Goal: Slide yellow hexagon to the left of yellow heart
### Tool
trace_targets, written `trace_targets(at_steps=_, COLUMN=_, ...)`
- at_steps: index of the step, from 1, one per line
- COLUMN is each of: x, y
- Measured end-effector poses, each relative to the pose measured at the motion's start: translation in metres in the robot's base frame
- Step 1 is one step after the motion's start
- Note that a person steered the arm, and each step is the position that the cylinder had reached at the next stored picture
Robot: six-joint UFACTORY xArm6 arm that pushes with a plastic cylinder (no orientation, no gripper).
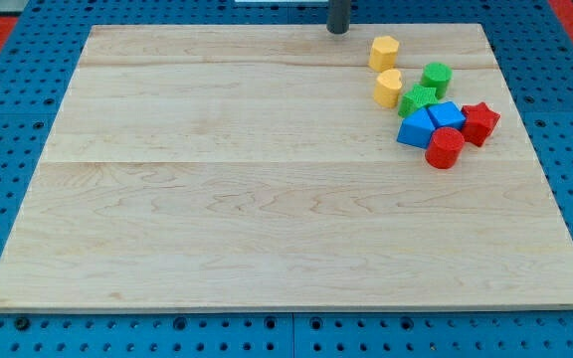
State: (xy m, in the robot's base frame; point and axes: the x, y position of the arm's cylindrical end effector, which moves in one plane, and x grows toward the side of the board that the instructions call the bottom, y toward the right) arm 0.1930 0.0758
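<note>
camera view: yellow hexagon (384, 51) sits flat above yellow heart (388, 88).

board (267, 179): pale wood, smooth, matt | blocks: matt painted | base (28, 40): blue perforated panel

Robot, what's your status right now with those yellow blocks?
My tip at view's top edge, left of the upper yellow block, touching nothing. Lower yellow block just below it. Which is the hexagon: the upper one. Green block against the lower one.
</note>
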Motion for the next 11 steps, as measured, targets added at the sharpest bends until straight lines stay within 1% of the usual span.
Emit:
trace_targets(at_steps=1, x=0.0, y=0.018)
trace_targets(at_steps=2, x=0.0, y=0.06)
trace_targets(at_steps=3, x=0.001, y=0.082)
trace_targets(at_steps=5, x=0.043, y=0.082)
trace_targets(at_steps=6, x=0.045, y=0.066)
trace_targets(at_steps=8, x=0.045, y=0.015)
trace_targets(at_steps=11, x=0.077, y=0.011)
